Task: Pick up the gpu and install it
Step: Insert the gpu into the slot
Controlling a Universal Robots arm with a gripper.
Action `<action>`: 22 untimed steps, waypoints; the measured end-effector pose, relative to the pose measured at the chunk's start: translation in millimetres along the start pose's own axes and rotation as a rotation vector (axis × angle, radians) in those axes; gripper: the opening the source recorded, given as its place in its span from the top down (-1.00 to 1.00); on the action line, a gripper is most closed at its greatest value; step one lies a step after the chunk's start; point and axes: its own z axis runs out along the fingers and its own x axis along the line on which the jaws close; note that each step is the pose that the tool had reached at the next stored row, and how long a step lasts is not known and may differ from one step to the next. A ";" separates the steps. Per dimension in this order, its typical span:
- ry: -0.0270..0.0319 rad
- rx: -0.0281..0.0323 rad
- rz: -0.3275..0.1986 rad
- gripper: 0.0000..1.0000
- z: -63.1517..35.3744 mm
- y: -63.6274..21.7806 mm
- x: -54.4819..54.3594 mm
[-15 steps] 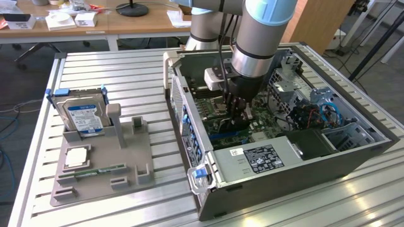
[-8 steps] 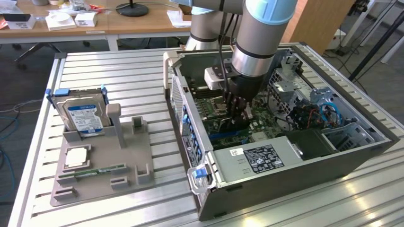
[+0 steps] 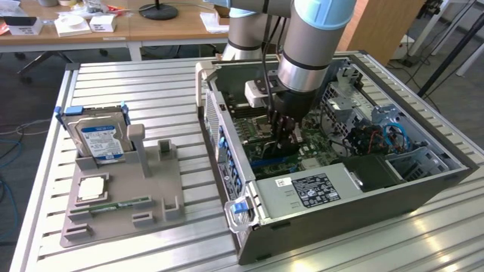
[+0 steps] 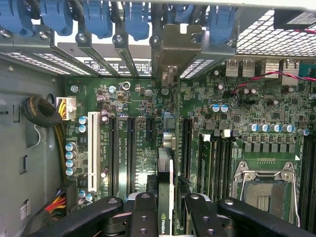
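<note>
The gpu point(image 4: 166, 165) is seen edge-on in the wrist view, a thin dark card standing upright over the motherboard's black expansion slots point(image 4: 131, 153). Its far end reaches toward the metal slot covers point(image 4: 173, 47) at the case's back wall. My gripper point(image 4: 165, 210) is shut on the card, with black fingers point(image 4: 143, 212) pressing it from both sides. In the exterior view the gripper point(image 3: 284, 136) is low inside the open computer case point(image 3: 340, 226), just above the green motherboard point(image 3: 314, 150), with the gpu point(image 3: 289, 144) hanging between its fingers.
A grey fixture point(image 3: 151, 187) on the exterior view's left holds a hard drive with blue label point(image 3: 102, 139), a green memory stick point(image 3: 121, 204) and a square chip point(image 3: 90, 190). Inside the case are a power supply point(image 3: 310, 192), cable bundles point(image 4: 42, 113) and a CPU socket point(image 4: 264, 192).
</note>
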 end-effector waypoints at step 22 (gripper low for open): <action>0.0000 0.0000 0.000 0.47 2.6 0.8 -0.1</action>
